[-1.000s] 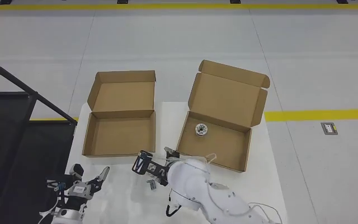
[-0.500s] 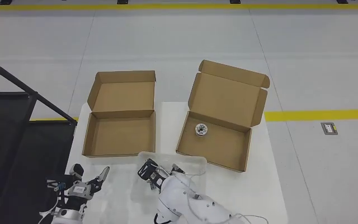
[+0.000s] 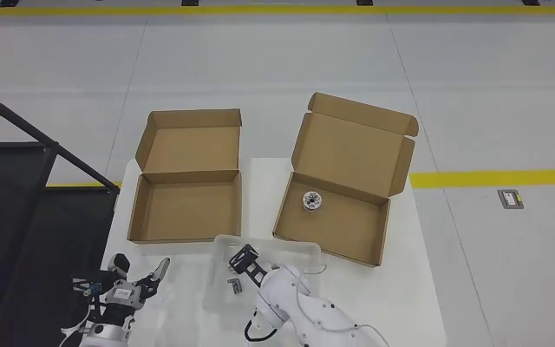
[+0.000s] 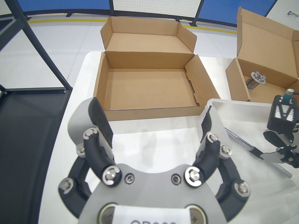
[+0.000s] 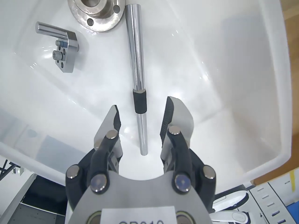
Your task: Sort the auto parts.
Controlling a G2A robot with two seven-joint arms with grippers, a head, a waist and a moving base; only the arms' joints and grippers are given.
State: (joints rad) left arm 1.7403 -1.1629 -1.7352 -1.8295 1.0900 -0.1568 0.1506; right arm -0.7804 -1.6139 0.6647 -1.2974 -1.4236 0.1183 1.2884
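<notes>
The chrome rod (image 5: 137, 71) lies in the white bin (image 5: 268, 94). The right hand (image 5: 143, 107), spread, straddles one end; gripped so far off-centre, the smooth rod could tip or slip. The left hand (image 4: 150, 110) hovers spread over the desk (image 4: 144, 136).

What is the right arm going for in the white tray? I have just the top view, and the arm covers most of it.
Observer: In the right wrist view a long chrome rod with a black band lies in the tray, and the right gripper straddles the end nearer that band.
Operator: Is it shut on the rod?
Observer: No. The fingers are open, one on each side of the rod, with a gap showing on both sides.
Operator: Anything else under the arm?
Observer: A flanged metal ring, close beside the rod's other end.
</notes>
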